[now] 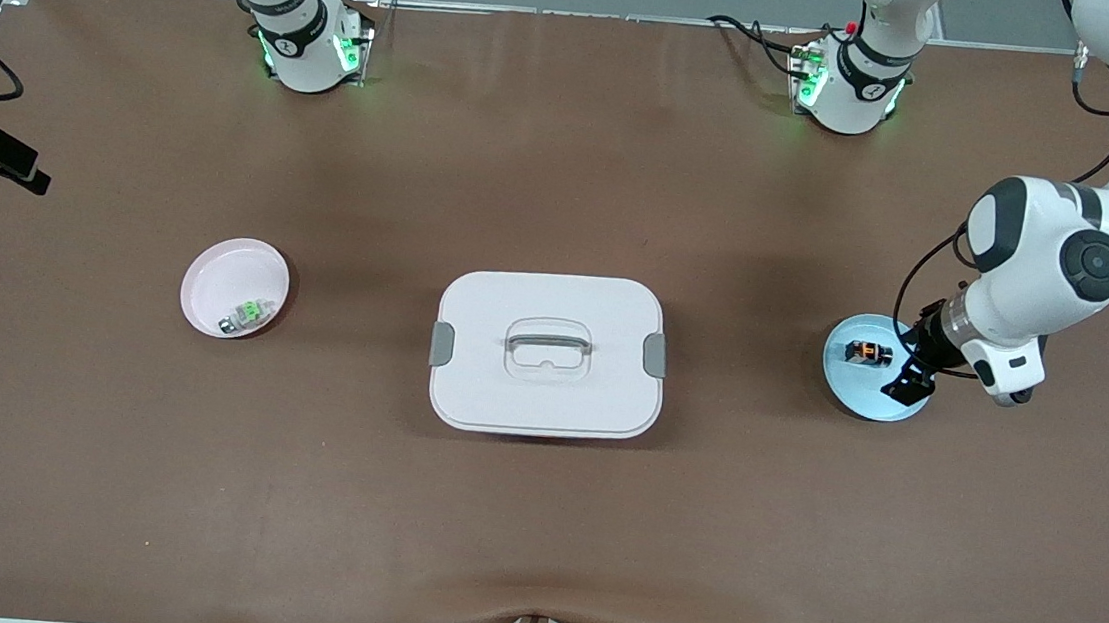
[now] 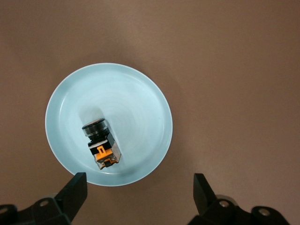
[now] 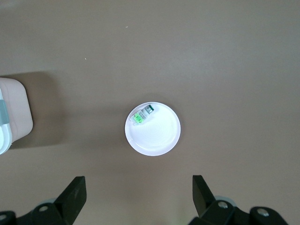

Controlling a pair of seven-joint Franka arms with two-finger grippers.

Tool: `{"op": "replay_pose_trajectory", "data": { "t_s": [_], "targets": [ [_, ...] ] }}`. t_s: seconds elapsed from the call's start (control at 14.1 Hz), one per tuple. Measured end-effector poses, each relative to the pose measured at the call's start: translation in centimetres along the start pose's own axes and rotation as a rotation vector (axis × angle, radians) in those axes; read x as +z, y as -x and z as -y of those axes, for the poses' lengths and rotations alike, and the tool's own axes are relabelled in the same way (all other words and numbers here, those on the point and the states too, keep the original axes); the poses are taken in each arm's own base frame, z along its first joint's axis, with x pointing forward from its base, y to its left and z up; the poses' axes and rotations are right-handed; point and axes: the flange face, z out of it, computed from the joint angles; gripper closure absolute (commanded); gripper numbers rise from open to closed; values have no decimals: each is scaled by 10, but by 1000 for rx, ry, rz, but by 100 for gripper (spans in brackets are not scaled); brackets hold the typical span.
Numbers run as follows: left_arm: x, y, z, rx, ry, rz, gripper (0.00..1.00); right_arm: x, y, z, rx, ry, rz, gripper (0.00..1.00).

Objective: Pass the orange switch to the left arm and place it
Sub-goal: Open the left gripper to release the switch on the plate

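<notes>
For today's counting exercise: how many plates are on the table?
2. A blue plate holding the orange switch at the left arm's end; a pink plate holding the green switch at the right arm's end. None looks hidden.

The tabletop (image 1: 537, 511) is showing a plain matte brown. The box (image 1: 548, 353) is appearing white with grey side latches and a grey-and-clear handle. The orange switch (image 2: 101, 143) is displaying a black body with orange parts, lying on a pale blue plate (image 2: 140, 108). A green-and-silver switch (image 1: 248, 314) is sitting in a pale pink-white plate (image 1: 217, 272). The arms are showing white with black joint bands.
</notes>
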Motion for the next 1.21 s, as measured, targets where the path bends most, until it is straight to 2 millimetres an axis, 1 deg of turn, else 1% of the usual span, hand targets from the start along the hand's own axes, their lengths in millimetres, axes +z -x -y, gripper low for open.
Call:
{"op": "replay_pose_trajectory", "data": {
  "t_s": [0.21, 0.36, 0.5, 1.0, 1.21],
  "targets": [
    [-14, 6, 5, 263, 13, -8, 0, 0, 0, 0, 0, 0, 0, 0],
    [-17, 9, 8, 441, 20, 1, 0, 0, 0, 0, 0, 0, -1, 0],
    [-15, 12, 11, 583, 19, 6, 0, 0, 0, 0, 0, 1, -1, 0],
    [-17, 14, 11, 937, 37, 12, 0, -1, -1, 1, -6, 25, -7, 0],
    [-23, 18, 7, 991, 44, -3, 0, -1, -1, 7, -17, 37, -13, 0]
  ]
}}
